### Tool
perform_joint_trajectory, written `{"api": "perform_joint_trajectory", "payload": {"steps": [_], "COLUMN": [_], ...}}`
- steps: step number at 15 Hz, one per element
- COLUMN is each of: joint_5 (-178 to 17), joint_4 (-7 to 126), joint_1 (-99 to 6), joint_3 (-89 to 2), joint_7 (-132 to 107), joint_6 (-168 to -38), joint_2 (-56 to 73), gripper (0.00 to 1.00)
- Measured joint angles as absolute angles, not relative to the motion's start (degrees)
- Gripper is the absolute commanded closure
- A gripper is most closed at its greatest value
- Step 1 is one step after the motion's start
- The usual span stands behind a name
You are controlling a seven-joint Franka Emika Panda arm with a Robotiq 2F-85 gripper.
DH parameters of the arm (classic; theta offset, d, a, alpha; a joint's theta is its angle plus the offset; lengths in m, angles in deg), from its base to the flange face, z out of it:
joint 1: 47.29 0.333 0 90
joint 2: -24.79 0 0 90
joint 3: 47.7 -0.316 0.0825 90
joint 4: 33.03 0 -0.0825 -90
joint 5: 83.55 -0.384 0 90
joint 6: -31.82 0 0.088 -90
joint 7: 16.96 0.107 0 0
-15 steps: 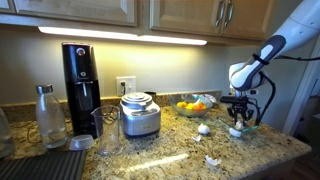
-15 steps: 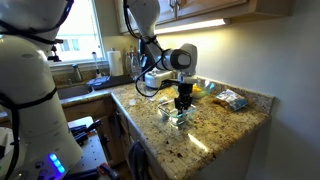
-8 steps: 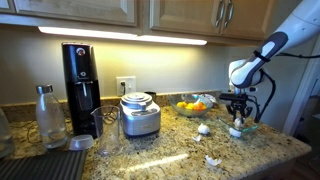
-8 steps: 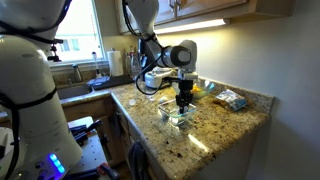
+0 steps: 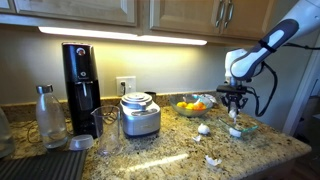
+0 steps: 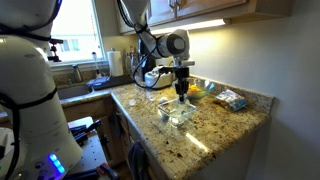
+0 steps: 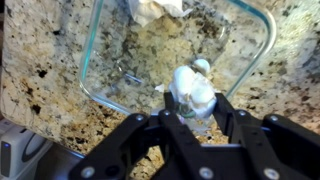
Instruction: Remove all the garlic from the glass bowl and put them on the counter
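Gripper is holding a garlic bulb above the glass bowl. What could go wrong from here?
1. The garlic is pinched only at the tips of the gripper, directly over the glass bowl; a slip would likely drop it back in.
2. Another white bulb lies at the bowl's edge, easy to overlook.
3. In an exterior view a loose bulb sits on the counter near the bowl; placing beside it might set it rolling.

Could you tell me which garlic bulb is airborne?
The garlic in the gripper, above the glass bowl; the others lie in the bowl or on the counter.
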State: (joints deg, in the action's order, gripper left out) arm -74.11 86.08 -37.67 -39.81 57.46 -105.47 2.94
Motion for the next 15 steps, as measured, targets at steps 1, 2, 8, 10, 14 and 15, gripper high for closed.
{"api": "perform_joint_trajectory", "payload": {"steps": [1, 2, 8, 10, 14, 15], "joint_5": [-73.01, -71.88, -66.93, -66.46, -66.41, -66.52], "joint_4": [86.19, 86.23, 86.27, 86.29, 86.35, 86.37], "joint_1": [-37.24, -36.76, -33.39, -32.46, -31.54, -31.49], "joint_3": [-40.28, -40.91, -46.30, -48.10, -51.07, -51.71], "joint_7": [57.31, 57.05, 53.01, 50.36, 43.38, 41.38], "joint_6": [-105.44, -105.39, -105.25, -105.35, -106.60, -107.67], "joint_2": [3.70, 4.43, 6.34, 6.26, 5.30, 4.78], "gripper": [0.83, 0.83, 0.83, 0.83, 0.83, 0.83]}}
